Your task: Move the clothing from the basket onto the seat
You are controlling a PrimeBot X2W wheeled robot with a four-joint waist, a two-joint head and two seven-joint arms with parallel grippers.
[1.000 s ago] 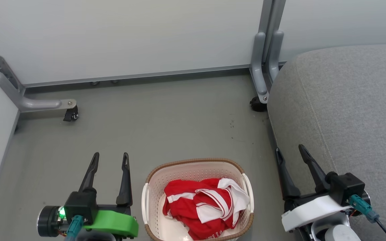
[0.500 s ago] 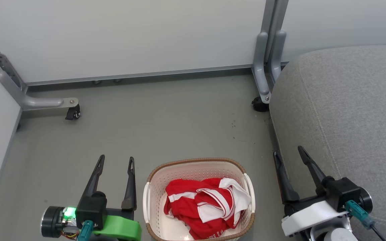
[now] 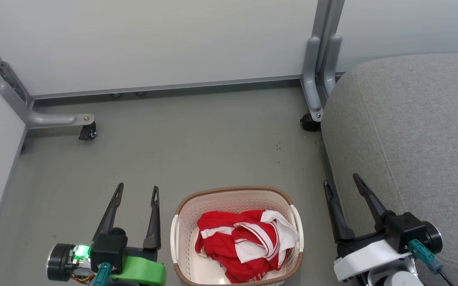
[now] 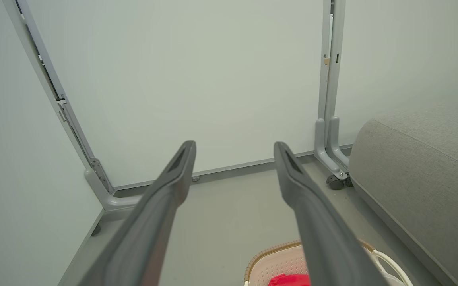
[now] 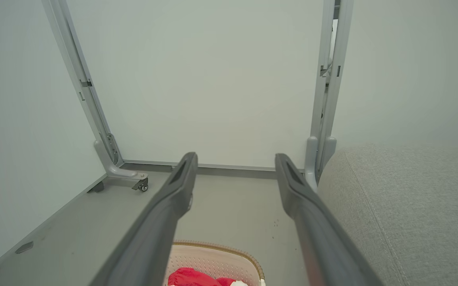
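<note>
Red clothing (image 3: 221,246) heaped in the basket (image 3: 233,189) on the floor (image 3: 193,139), between left jaws and right jaws, both wide and empty; left looks slightly nearer, seat (image 3: 412,119) beside the right

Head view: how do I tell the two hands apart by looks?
Left hand: two long dark tapered fingers, black block, green shell, glowing green light, teal plug. Right hand: same dark fingers, white shell, teal plug with a black cable.

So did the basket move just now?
No. The basket keeps the same gap to the seat beside it. The whole picture slid a little, so it was the camera that moved.
</note>
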